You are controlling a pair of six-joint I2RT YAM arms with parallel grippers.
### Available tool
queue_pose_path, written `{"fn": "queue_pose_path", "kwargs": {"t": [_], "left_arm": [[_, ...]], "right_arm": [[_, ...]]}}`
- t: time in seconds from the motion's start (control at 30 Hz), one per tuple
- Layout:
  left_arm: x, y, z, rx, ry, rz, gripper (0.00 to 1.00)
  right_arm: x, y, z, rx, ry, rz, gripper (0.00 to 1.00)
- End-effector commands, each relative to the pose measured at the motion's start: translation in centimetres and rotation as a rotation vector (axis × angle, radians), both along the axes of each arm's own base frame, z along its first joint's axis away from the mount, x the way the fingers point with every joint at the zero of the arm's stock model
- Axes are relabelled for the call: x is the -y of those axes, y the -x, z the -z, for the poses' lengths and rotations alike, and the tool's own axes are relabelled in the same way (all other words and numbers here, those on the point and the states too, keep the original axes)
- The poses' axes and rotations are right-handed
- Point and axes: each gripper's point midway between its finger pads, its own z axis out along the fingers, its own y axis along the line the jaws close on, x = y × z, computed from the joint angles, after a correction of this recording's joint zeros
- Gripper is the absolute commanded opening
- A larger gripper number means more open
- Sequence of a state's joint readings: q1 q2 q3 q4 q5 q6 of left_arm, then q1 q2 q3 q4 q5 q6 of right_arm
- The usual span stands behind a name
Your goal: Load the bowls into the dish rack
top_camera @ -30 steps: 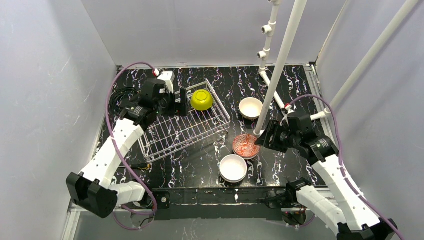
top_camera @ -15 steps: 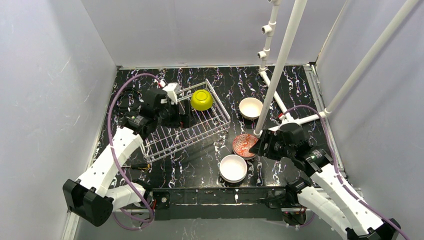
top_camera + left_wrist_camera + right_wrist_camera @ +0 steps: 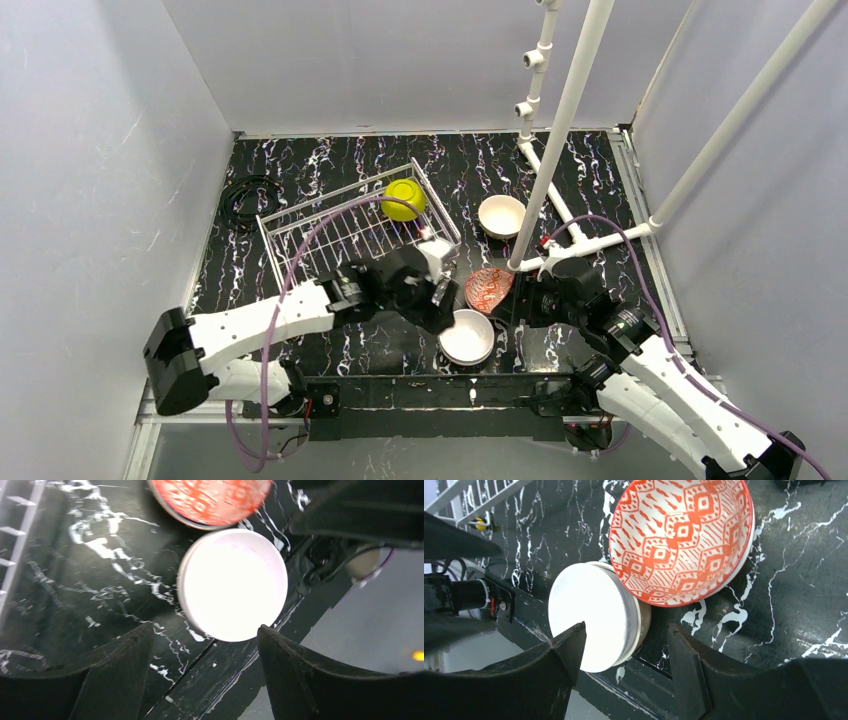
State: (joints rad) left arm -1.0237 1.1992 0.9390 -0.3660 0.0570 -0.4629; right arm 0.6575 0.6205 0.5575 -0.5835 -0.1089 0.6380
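Note:
The dish rack (image 3: 330, 240) stands at the back left with a yellow-green bowl (image 3: 403, 197) in its far right corner. A white bowl (image 3: 467, 336) (image 3: 232, 585) with a tan outside sits near the front edge. A red-patterned bowl (image 3: 488, 289) (image 3: 681, 540) touches it from behind, and a third, white-inside bowl (image 3: 500, 215) lies farther back. My left gripper (image 3: 440, 292) (image 3: 204, 627) hovers open beside the white bowl (image 3: 591, 615), holding nothing. My right gripper (image 3: 527, 300) (image 3: 626, 627) is open just right of the red-patterned bowl (image 3: 210, 500); in the right wrist view the white bowl's rim shows between its fingers.
The white pipe frame (image 3: 560, 130) rises slanting from the table at the right, its foot close behind the red-patterned bowl. A coiled black cable (image 3: 243, 195) lies at the back left. My left arm's purple cable (image 3: 300, 250) arcs over the rack. The table's front edge (image 3: 470, 380) runs just before the white bowl.
My left arm swung from the rack's left side to the front centre beside the white bowl, its jaws narrowing a little. The rack stayed where it was. My right gripper drew back a little toward me.

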Motion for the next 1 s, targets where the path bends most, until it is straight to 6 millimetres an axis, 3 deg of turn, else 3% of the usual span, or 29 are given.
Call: {"fn": "queue_pose_path", "kwargs": {"t": [0.0,0.1,0.2,0.37,0.47,0.63,0.77,0.87,0.97], "left_arm": [[3.1,1.0,0.1,0.119,-0.047,0.09,0.7],[5.4,2.6,0.1,0.16,-0.047,0.177,0.67],[7.0,2.8,0.4,0.206,-0.077,0.203,0.63],[8.5,2.9,2.8,0.213,-0.15,0.237,0.59],[9.5,3.4,3.6,0.195,-0.158,0.283,0.58],[10.9,4.3,4.3,0.144,-0.158,0.324,0.58],[12.1,4.7,4.6,0.091,-0.104,0.288,0.52],[11.9,4.4,5.1,0.071,-0.133,0.24,0.48],[11.7,4.2,4.6,0.068,-0.118,0.196,0.5]], "right_arm": [[-1.0,-0.5,-1.0,0.067,-0.052,-0.036,0.68],[-0.9,-0.6,-0.4,0.041,-0.036,-0.024,0.64],[-0.5,-0.8,-0.1,0.024,-0.016,0.017,0.63],[2.3,-1.2,1.3,-0.033,0.092,0.176,0.63],[2.9,-0.9,1.4,-0.05,0.114,0.198,0.63],[3.6,-1.2,0.4,-0.029,0.113,0.248,0.63],[4.5,-1.4,0.0,-0.008,0.128,0.297,0.62],[4.9,-1.5,-0.2,0.001,0.129,0.316,0.62],[4.9,-1.5,-0.3,0.002,0.125,0.319,0.63]]}}
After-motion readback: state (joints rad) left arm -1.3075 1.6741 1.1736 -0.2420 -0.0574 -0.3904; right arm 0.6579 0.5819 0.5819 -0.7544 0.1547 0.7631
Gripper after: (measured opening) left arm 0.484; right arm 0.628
